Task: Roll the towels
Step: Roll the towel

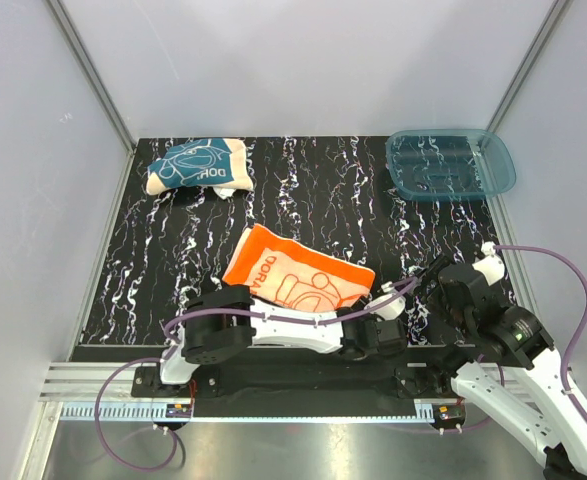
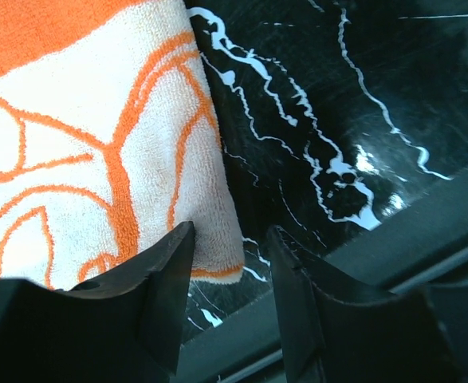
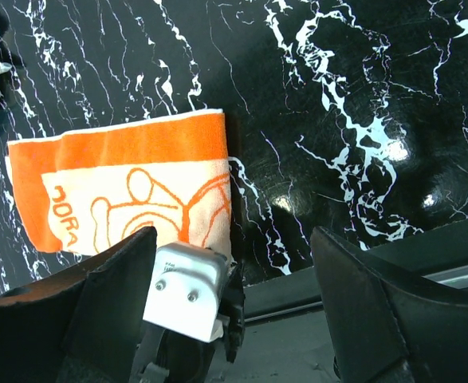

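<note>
I am working on the orange towel (image 1: 298,278), which is lying flat and unrolled near the front of the desk (image 1: 313,190). The teal towel (image 1: 195,167) is sitting loosely bunched at the far left. I am holding my left pincer (image 2: 230,255) about half open astride the orange towel's near right corner, gripping nothing yet. My right pincer (image 3: 234,263) is hanging wide open and empty just beside that edge. Next, I judge, I am needing to pinch the corner and fold it inward to begin the roll.

Bright even light, white glare on glossy table (image 3: 393,152), soft shadows
</note>
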Motion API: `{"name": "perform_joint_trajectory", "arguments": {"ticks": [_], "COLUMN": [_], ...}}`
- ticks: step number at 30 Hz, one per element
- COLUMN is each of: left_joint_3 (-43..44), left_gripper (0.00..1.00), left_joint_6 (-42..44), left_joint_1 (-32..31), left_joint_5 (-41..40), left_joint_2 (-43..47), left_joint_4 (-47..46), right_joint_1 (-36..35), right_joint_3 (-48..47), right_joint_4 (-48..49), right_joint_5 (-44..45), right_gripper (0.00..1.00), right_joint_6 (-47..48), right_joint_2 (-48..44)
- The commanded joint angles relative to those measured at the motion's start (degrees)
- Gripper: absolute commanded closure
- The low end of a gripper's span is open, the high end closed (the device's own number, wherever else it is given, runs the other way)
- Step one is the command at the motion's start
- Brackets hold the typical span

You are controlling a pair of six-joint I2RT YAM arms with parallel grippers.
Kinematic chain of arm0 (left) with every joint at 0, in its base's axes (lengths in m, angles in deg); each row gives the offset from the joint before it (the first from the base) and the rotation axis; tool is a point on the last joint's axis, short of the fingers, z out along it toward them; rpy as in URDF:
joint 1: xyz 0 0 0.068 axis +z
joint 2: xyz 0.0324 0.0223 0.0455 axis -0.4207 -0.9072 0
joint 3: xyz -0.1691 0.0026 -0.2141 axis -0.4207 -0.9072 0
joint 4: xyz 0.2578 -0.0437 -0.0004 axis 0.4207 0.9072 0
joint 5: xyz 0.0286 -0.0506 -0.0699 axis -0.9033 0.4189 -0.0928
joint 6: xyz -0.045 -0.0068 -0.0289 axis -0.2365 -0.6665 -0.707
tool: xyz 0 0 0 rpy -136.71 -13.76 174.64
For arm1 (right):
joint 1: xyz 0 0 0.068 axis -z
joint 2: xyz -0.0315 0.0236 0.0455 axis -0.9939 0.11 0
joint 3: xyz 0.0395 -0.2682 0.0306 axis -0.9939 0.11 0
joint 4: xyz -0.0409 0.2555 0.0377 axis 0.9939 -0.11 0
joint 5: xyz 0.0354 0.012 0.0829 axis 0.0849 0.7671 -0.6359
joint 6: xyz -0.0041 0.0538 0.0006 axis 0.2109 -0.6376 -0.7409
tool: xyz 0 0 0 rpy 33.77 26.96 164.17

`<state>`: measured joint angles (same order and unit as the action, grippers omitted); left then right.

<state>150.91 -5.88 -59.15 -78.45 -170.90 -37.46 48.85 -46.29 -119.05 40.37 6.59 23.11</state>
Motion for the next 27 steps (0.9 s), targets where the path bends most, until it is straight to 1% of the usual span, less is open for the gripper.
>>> {"name": "perform_joint_trajectory", "arguments": {"ticks": [1, 5, 7, 14, 17, 18, 19, 20, 21, 22, 25, 26, 27], "left_joint_3": [1.0, -1.1, -3.8, -11.8, -13.3, -13.6, -14.4, -14.9, -15.7, -16.9, -22.2, -23.6, -26.4], "left_gripper": [0.55, 0.55, 0.55, 0.57, 0.73, 0.85, 0.93, 0.97, 1.0, 1.0, 1.0, 1.0, 1.0], "left_joint_6": [-2.2, -4.8, -5.7, -8.1, -8.0, -7.8, -7.8, -7.8, -7.5, -7.2, -6.4, -6.4, -6.4], "left_joint_1": [-0.1, 1.0, 1.4, 2.6, 3.3, 3.4, 3.6, 4.2, 4.6, 5.2, 8.1, 10.0, 11.1], "left_joint_5": [-5.1, -4.9, -3.9, 1.4, 2.9, 3.1, 3.2, 3.8, 4.5, 5.6, 11.9, 15.9, 17.9], "left_joint_2": [-0.4, 0.2, 0.8, 3.1, 3.4, 3.9, 5.0, 5.8, 6.6, 7.7, 15.2, 16.7, 18.3], "left_joint_4": [-0.6, -0.9, -2.2, -9.8, -11.5, -11.8, -12.4, -12.8, -13.5, -14.6, -22.0, -23.6, -25.2], "right_joint_1": [0.1, 0.1, 0.1, 0.1, 0.1, 0.1, 0.1, 0.1, 0.1, 0.1, 0.1, 0.1, 0.1], "right_joint_3": [-1.7, -1.7, -1.8, -2.6, -2.7, -2.8, -2.9, -3.0, -3.4, -3.6, -4.6, -4.9, -5.4], "right_joint_4": [-0.7, 0.1, 0.4, 1.1, 1.8, 1.9, 2.5, 2.6, 2.8, 3.1, 4.3, 5.0, 5.3], "right_joint_5": [0.0, -0.6, -0.7, -0.7, -0.8, -0.8, -0.8, -0.7, -0.7, -0.7, -0.6, -0.7, -0.7], "right_gripper": [0.16, 0.16, 0.16, 0.16, 0.16, 0.15, 0.15, 0.15, 0.16, 0.16, 0.16, 0.16, 0.16], "right_joint_6": [-0.7, -0.4, -0.4, 0.0, 0.0, 0.1, 0.1, 0.3, 0.4, 0.5, 1.4, 2.0, 2.3], "right_joint_2": [-0.1, 0.8, 1.4, 3.4, 4.2, 4.7, 4.8, 5.0, 5.5, 6.0, 7.7, 8.2, 9.2]}}
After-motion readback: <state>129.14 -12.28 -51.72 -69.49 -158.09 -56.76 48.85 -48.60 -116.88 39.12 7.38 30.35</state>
